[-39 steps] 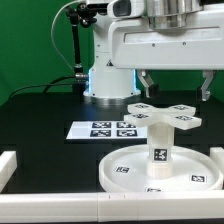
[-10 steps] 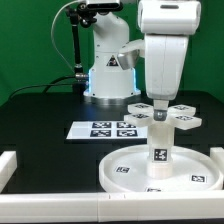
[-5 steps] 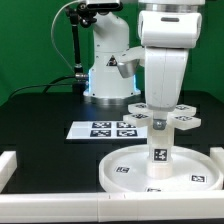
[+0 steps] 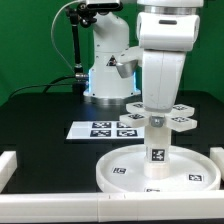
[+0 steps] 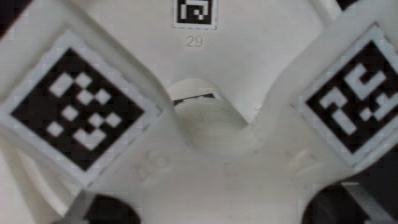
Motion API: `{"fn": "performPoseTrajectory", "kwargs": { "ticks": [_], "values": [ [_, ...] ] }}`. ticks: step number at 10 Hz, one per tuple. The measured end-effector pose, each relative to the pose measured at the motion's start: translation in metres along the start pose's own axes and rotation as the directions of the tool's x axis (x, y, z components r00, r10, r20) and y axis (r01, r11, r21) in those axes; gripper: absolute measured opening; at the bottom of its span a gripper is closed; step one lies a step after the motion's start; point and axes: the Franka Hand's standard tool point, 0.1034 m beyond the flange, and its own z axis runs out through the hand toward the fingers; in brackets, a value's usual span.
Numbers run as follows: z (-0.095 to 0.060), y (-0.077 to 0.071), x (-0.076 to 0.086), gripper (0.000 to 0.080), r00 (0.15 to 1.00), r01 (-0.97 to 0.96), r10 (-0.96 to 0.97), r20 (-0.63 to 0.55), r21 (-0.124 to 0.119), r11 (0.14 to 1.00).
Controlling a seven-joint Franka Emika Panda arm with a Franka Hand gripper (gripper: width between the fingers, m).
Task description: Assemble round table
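The gripper (image 4: 156,110) sits low over the cross-shaped foot (image 4: 157,116), its fingers at the foot's hub; they are clamped on it; the foot tops the cylinder leg (image 4: 157,145), upright in the rimmed disc (image 4: 125,171) directly below; the wrist view fills with the foot's tagged arms (image 5: 80,100).

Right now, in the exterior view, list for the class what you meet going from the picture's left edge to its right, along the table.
White corner bracket → marker board → upright leg standing in the large disc, with the gripper above it → arm of the cross-shaped foot.
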Motion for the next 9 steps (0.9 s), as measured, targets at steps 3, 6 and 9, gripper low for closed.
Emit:
{"fn": "performPoseTrajectory", "kwargs": {
  "ticks": [3, 6, 9],
  "values": [
    [0.0003, -0.001, 0.0004, 0.0445, 0.989, -0.148, 0.148, -0.009, 0.005, 0.989],
    [0.0008, -0.0028, 0.0014, 0.0446, 0.861, -0.508, 0.509, -0.024, 0.025, 0.861],
    [0.0009, -0.0042, 0.0018, 0.0446, 0.735, -0.676, 0.677, -0.024, 0.034, 0.736]
  ]
}}
